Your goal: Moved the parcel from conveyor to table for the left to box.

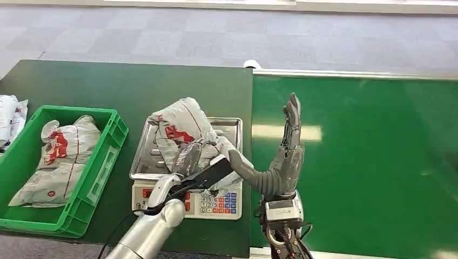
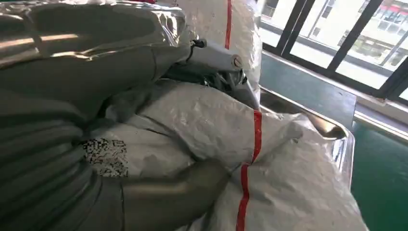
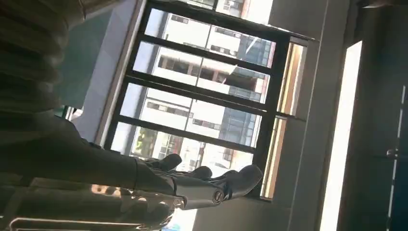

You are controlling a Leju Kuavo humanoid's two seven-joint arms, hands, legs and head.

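Note:
A white-grey parcel (image 1: 178, 127) with red print lies on the steel tray (image 1: 229, 127) of a scale. My left hand (image 1: 195, 161) grips its near end. In the left wrist view the parcel (image 2: 288, 183) bulges between the thumb (image 2: 178, 190) below and the fingers (image 2: 96, 29) wrapped over it. My right hand (image 1: 286, 156) stands upright beside the scale at the conveyor's edge, fingers straight and holding nothing. Its thumb reaches toward the parcel's near corner. In the right wrist view the right hand (image 3: 144, 175) is stretched out flat against bright windows.
A green crate (image 1: 110, 141) on the dark table (image 1: 108, 81) to the left holds another parcel (image 1: 62, 156). More bags (image 1: 11, 116) lie at the far left edge. The scale's keypad (image 1: 219, 204) faces me. The green conveyor belt (image 1: 367, 162) runs on the right.

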